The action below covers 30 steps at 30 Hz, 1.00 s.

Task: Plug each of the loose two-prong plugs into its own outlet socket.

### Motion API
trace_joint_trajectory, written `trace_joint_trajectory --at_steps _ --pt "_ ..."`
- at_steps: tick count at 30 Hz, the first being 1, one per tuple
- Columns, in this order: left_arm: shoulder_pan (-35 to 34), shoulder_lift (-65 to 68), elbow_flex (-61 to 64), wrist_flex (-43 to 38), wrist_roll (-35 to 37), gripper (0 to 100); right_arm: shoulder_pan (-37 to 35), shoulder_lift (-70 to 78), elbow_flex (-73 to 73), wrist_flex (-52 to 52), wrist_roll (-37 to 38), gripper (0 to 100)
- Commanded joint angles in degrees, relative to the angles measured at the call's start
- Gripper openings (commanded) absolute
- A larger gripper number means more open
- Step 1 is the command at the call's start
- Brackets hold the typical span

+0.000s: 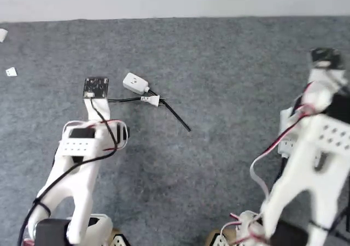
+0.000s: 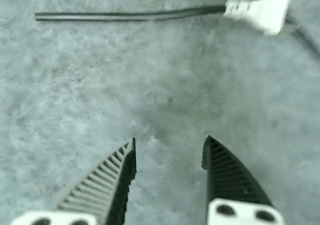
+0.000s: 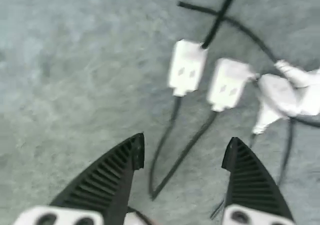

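My left gripper (image 2: pixel 170 142) hangs open over bare carpet with nothing between its fingers. Ahead of it lies a white two-prong plug (image 2: pixel 257 11) on a black cable (image 2: pixel 125 16). In the high view this plug (image 1: pixel 150 99) lies next to a white outlet socket (image 1: pixel 135 83), just right of the left arm (image 1: pixel 82 147). My right gripper (image 3: pixel 186 141) is open above two white outlet sockets (image 3: pixel 186 67) (image 3: pixel 227 84) lying side by side. Beside them is another white plug (image 3: pixel 280 92). The right arm (image 1: pixel 317 142) partly hides these pieces in the high view.
Grey carpet (image 1: pixel 219 71) covers the table. Black cables (image 3: pixel 172 155) run from the sockets toward the right gripper and cross beyond them. Two small white scraps (image 1: pixel 11 71) lie at the far left edge.
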Motion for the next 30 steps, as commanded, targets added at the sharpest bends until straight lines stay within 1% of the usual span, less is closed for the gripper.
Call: trace_joint_trajectory --at_steps 1,4,10,13,16,19,23,28,30 --pt "0.97 3.69 -7.52 2.20 4.48 21 -5.67 -9.63 11.43 -3.21 -4.75 24.0" --pt "1.23 9.58 -12.44 2.11 6.68 21 -10.42 -16.04 23.21 -11.21 -7.56 24.0" --pt "3.25 23.47 -27.30 4.13 8.09 21 -16.75 -23.78 41.23 -27.38 -8.09 24.0" --pt "3.60 31.12 -37.67 7.21 8.53 21 -19.56 -24.13 48.62 -34.77 -8.44 24.0" --pt "3.43 38.95 -49.01 11.43 10.73 21 -21.32 -24.31 54.15 -41.19 -10.20 24.0" --pt "3.25 46.59 -60.00 14.77 11.16 21 -21.76 -24.22 55.74 -43.30 -10.02 24.0" --pt "3.16 55.56 -73.54 17.58 11.25 21 -21.76 -24.22 55.82 -43.38 -10.02 24.0" --pt "3.69 65.41 -88.75 24.09 11.52 21 -21.76 -24.22 55.91 -43.38 -9.93 24.0" --pt "3.69 69.36 -94.64 26.64 14.68 21 -21.76 -24.22 56.00 -43.38 -9.93 24.0"
